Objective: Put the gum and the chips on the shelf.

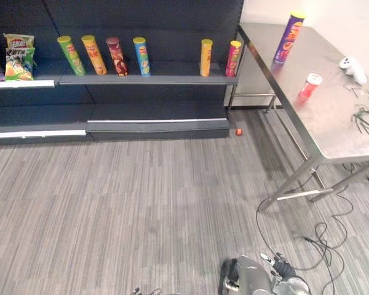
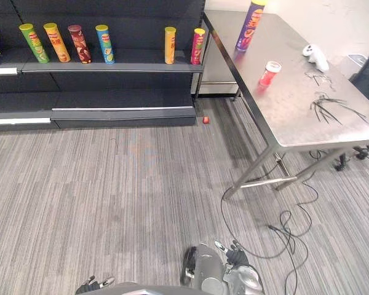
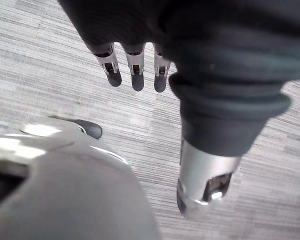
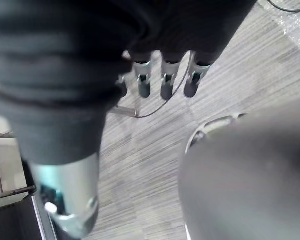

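Dark shelf unit [image 1: 172, 80] along far wall, left. Its upper board carries six chip cans, all standing: green [image 1: 71, 56], orange [image 1: 93, 55], dark red [image 1: 117, 56] and blue [image 1: 142, 56] in a group, then, after a gap to the right, yellow [image 1: 206, 58] and pink [image 1: 233, 59] close together. Chip bags [image 1: 18, 57] sit on the adjoining board at far left. Steel table [image 1: 332, 123] at right, its far corner next to the shelf's right end. Grey striped carpet [image 1: 141, 203] between. Purple chips can [image 1: 288, 38] stands on the table's far end, upright, long axis vertical, yellow lid up. Gum bottle [image 1: 309, 87], red with white cap, stands nearer on the table, well apart from the purple can, cap up. White controller [image 1: 353, 69] lies to the right of the gum; a loose bunch of dark ties [image 1: 364, 120] lies nearer. Small red object [image 1: 238, 131] on the carpet by the shelf's right foot. Left hand [image 3: 136, 70] hangs low over the carpet at the near edge, fingers straight and side by side, holding nothing. Right hand [image 4: 167, 82] likewise low at near right, fingers straight, nothing in it.
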Available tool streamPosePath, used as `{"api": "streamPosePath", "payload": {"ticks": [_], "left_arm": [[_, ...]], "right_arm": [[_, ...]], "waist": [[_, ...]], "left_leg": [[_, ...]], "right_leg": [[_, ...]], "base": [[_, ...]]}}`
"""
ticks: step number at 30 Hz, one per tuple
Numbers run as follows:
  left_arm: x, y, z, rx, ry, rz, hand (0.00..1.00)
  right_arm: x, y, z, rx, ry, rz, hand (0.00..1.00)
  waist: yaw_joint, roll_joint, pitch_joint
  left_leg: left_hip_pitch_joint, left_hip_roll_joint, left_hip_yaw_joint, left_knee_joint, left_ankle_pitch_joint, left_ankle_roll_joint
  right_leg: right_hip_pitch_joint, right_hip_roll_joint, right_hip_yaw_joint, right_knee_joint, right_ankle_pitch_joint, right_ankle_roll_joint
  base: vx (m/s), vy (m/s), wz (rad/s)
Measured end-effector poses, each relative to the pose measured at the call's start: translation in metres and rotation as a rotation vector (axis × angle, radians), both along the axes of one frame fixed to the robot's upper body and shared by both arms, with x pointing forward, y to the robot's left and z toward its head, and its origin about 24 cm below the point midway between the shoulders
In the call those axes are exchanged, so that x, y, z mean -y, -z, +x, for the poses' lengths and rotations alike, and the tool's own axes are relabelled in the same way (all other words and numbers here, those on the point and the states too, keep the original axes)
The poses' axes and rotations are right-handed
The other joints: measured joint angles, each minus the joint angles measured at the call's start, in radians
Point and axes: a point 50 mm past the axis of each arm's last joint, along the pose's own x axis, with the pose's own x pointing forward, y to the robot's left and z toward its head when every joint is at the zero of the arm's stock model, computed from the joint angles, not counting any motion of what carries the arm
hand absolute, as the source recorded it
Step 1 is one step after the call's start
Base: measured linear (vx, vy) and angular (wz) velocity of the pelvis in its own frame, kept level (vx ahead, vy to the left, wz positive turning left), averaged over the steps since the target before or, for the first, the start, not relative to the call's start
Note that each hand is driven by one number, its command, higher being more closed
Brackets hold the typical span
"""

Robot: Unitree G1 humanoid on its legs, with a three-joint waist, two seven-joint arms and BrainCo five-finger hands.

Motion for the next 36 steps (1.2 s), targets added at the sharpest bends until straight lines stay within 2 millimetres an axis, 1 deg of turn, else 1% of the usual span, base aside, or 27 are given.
{"api": "streamPosePath", "payload": {"ticks": [2, 3, 4, 5, 6, 8, 9, 10, 12, 13, 15, 16, 18, 19, 20, 21, 22, 23, 24, 25, 26, 27, 28, 29, 31, 33, 36], "left_arm": [[0.001, 0.000, -0.001, 0.001, -0.018, -0.001, 0.00], [-0.001, 0.000, -0.003, -0.002, -0.025, 0.002, 0.00], [0.005, 0.002, -0.004, -0.007, -0.032, -0.014, 0.00], [0.008, 0.002, -0.003, -0.008, -0.029, -0.021, 0.00], [0.013, 0.003, -0.001, -0.001, -0.025, -0.032, 0.00], [0.018, 0.003, -0.002, -0.006, -0.021, -0.040, 0.00], [0.018, 0.003, -0.002, -0.006, -0.018, -0.041, 0.00], [0.017, 0.003, 0.000, 0.000, -0.016, -0.044, 0.00], [0.015, 0.003, 0.000, 0.006, -0.035, -0.046, 0.00], [0.014, 0.003, -0.001, 0.007, -0.068, -0.050, 0.00], [0.011, 0.001, 0.003, 0.034, -0.083, -0.043, 0.00], [0.011, 0.000, 0.005, 0.045, -0.100, -0.045, 0.00], [0.012, 0.000, 0.006, 0.066, -0.154, -0.058, 0.00], [0.011, 0.000, 0.003, 0.065, -0.178, -0.058, 0.00], [0.011, 0.001, -0.002, 0.055, -0.202, -0.050, 0.00], [0.012, 0.001, -0.004, 0.051, -0.227, -0.053, 0.00], [0.012, 0.002, -0.008, 0.044, -0.261, -0.059, 0.00], [0.008, 0.002, -0.016, 0.030, -0.280, -0.047, 0.00], [0.003, 0.001, -0.018, 0.030, -0.285, -0.029, 0.00], [-0.001, 0.000, -0.018, 0.029, -0.292, -0.013, 0.00], [-0.003, 0.000, -0.021, 0.020, -0.305, -0.008, 0.00], [-0.007, 0.001, -0.027, 0.000, -0.325, -0.003, 0.00], [-0.011, 0.001, -0.031, -0.012, -0.346, 0.005, 0.00], [-0.013, 0.000, -0.030, -0.013, -0.342, 0.011, 0.00], [-0.012, 0.002, -0.031, -0.050, -0.273, 0.024, 0.00], [-0.009, 0.002, -0.026, -0.064, -0.180, 0.047, 0.00], [-0.008, 0.001, -0.021, -0.068, -0.098, 0.066, 0.00]], "right_arm": [[0.003, 0.000, -0.004, 0.000, 0.026, -0.001, 0.00], [0.002, 0.001, -0.006, -0.004, 0.033, 0.002, 0.00], [0.005, -0.001, -0.004, 0.004, 0.031, -0.006, 0.00], [0.007, -0.002, -0.003, 0.008, 0.033, -0.013, 0.00], [0.011, -0.003, -0.002, 0.016, 0.042, -0.020, 0.00], [0.014, -0.003, -0.003, 0.013, 0.054, -0.024, 0.00], [0.014, -0.003, -0.004, 0.007, 0.058, -0.023, 0.00], [0.014, -0.002, -0.006, -0.007, 0.054, -0.023, 0.00], [0.013, 0.001, -0.010, -0.033, 0.043, -0.021, 0.00], [0.010, 0.003, -0.014, -0.051, 0.038, -0.012, 0.00], [0.007, 0.005, -0.019, -0.067, 0.036, -0.004, 0.00], [0.004, 0.006, -0.018, -0.069, 0.034, 0.007, 0.00], [0.001, 0.006, -0.018, -0.067, 0.031, 0.013, 0.00], [-0.002, 0.007, -0.019, -0.073, 0.032, 0.021, 0.00], [-0.004, 0.008, -0.021, -0.079, 0.035, 0.025, 0.00], [-0.004, 0.008, -0.023, -0.082, 0.035, 0.025, 0.00], [-0.003, 0.009, -0.028, -0.092, 0.039, 0.017, 0.00], [-0.007, 0.010, -0.033, -0.108, 0.038, 0.022, 0.00], [-0.014, 0.012, -0.035, -0.115, 0.025, 0.037, 0.00], [-0.019, 0.012, -0.033, -0.107, 0.009, 0.049, 0.00], [-0.022, 0.012, -0.033, -0.109, 0.013, 0.057, 0.00], [-0.027, 0.015, -0.038, -0.128, 0.023, 0.073, 0.00], [-0.033, 0.018, -0.044, -0.154, 0.035, 0.094, 0.00], [-0.034, 0.018, -0.044, -0.160, 0.041, 0.100, 0.00], [-0.030, 0.019, -0.046, -0.167, 0.065, 0.097, 0.00], [-0.018, 0.017, -0.044, -0.166, 0.067, 0.067, 0.00], [-0.013, 0.015, -0.037, -0.152, 0.065, 0.045, 0.00]], "waist": [[0.001, -0.002, 0.003], [0.003, -0.009, 0.002], [0.004, 0.007, 0.001], [0.003, 0.017, -0.005], [0.005, 0.035, -0.007], [0.008, 0.061, -0.017], [0.001, 0.070, -0.020], [-0.001, 0.077, -0.018], [0.010, 0.074, -0.016], [0.019, 0.066, -0.012], [0.034, 0.050, -0.003], [0.038, 0.051, -0.004], [0.058, 0.046, -0.002], [0.066, 0.030, -0.005], [0.070, 0.019, -0.006], [0.070, 0.019, -0.007], [0.067, 0.024, -0.017], [0.068, 0.010, -0.043], [0.066, -0.018, -0.054], [0.070, -0.044, -0.068], [0.074, -0.046, -0.069], [0.068, -0.065, -0.082], [0.067, -0.091, -0.103], [0.068, -0.097, -0.111], [0.068, -0.081, -0.140], [0.065, -0.056, -0.141], [0.029, -0.035, -0.135]], "left_leg": [[0.076, 0.028, -0.027, -0.014, -0.053, -0.016], [0.100, 0.030, -0.031, -0.013, -0.059, -0.018], [0.129, 0.063, -0.032, 0.009, -0.055, -0.033], [0.127, 0.079, -0.036, 0.027, -0.037, -0.059], [0.120, 0.104, -0.056, 0.062, 0.012, -0.076], [0.085, 0.137, -0.094, 0.168, 0.112, -0.116], [0.005, 0.150, -0.128, 0.338, 0.209, -0.133], [-0.110, 0.156, -0.164, 0.556, 0.319, -0.191], [-0.228, 0.160, -0.144, 0.819, 0.289, -0.219], [-0.297, 0.153, -0.102, 0.932, 0.230, -0.211], [-0.383, 0.129, -0.045, 0.983, 0.132, -0.188], [-0.448, 0.123, 0.001, 0.950, 0.073, -0.168], [-0.514, 0.127, 0.069, 0.805, 0.021, -0.126], [-0.540, 0.126, 0.088, 0.676, 0.016, -0.110], [-0.544, 0.123, 0.075, 0.513, 0.032, -0.098], [-0.540, 0.122, 0.048, 0.422, 0.055, -0.092], [-0.538, 0.127, -0.009, 0.302, 0.144, -0.100], [-0.523, 0.100, 0.010, 0.296, 0.214, -0.115], [-0.525, 0.087, 0.034, 0.302, 0.192, -0.119], [-0.541, 0.087, 0.049, 0.355, 0.134, -0.119], [-0.545, 0.088, 0.055, 0.390, 0.101, -0.127], [-0.536, 0.079, 0.073, 0.415, 0.070, -0.120], [-0.506, 0.067, 0.110, 0.411, 0.061, -0.105], [-0.494, 0.059, 0.109, 0.413, 0.061, -0.103], [-0.462, 0.036, 0.070, 0.386, 0.061, -0.102], [-0.369, 0.028, 0.127, 0.277, 0.073, -0.081], [-0.256, 0.025, 0.219, 0.180, 0.086, -0.059]], "right_leg": [[0.007, -0.007, 0.041, -0.181, 0.050, 0.013], [0.008, -0.016, 0.049, -0.177, 0.079, 0.015], [0.003, -0.008, 0.039, -0.087, 0.153, 0.004], [-0.013, -0.004, 0.037, -0.028, 0.143, -0.009], [-0.032, 0.009, 0.028, 0.061, 0.065, -0.061], [-0.012, 0.043, 0.007, 0.113, -0.001, -0.095], [0.031, 0.064, -0.009, 0.091, -0.035, -0.099], [0.094, 0.082, -0.020, 0.038, -0.053, -0.105], [0.192, 0.105, -0.015, -0.028, -0.059, -0.112], [0.285, 0.113, -0.015, -0.080, -0.059, -0.113], [0.396, 0.111, -0.013, -0.141, -0.059, -0.113], [0.452, 0.108, -0.011, -0.175, -0.059, -0.112], [0.501, 0.091, -0.002, -0.197, -0.063, -0.105], [0.526, 0.066, 0.013, -0.202, -0.086, -0.070], [0.554, 0.036, 0.024, -0.202, -0.125, -0.025], [0.564, 0.026, 0.029, -0.202, -0.143, -0.004], [0.580, 0.008, 0.045, -0.192, -0.178, 0.026], [0.580, -0.028, 0.076, -0.178, -0.200, 0.040], [0.574, -0.045, 0.092, -0.179, -0.199, 0.037], [0.551, -0.053, 0.131, -0.163, -0.166, 0.007], [0.542, -0.055, 0.158, -0.155, -0.148, 0.007], [0.542, -0.066, 0.194, -0.144, -0.127, 0.007], [0.540, -0.087, 0.224, -0.137, -0.099, 0.009], [0.533, -0.095, 0.239, -0.133, -0.081, 0.002], [0.460, -0.108, 0.322, -0.074, 0.004, 0.002], [0.353, -0.129, 0.324, 0.070, 0.080, -0.019], [0.263, -0.196, 0.057, 0.262, 0.075, -0.060]], "base": [[0.67, -0.296, 0.56], [0.78, -0.335, 0.44], [0.66, -0.297, 0.29], [0.56, -0.271, 0.22], [0.70, -0.389, 0.07], [0.77, -0.398, -0.04], [0.68, -0.254, 0.09], [0.65, -0.213, 0.10], [0.55, -0.131, 0.01], [0.59, -0.117, -0.02], [0.55, -0.057, 0.05], [0.51, 0.036, -0.02], [0.39, 0.114, -0.28], [0.37, 0.205, -0.48], [0.37, 0.241, -0.43], [0.34, 0.313, -0.37], [0.42, 0.475, -0.40], [0.43, 0.462, -0.36], [0.39, 0.359, -0.49], [0.29, 0.247, -0.46], [0.33, 0.336, -0.54], [0.39, 0.391, -0.49], [0.35, 0.315, -0.47], [0.35, 0.261, -0.72], [0.28, 0.204, -1.12], [0.22, 0.179, -1.10], [0.12, 0.051, -0.84]]}}
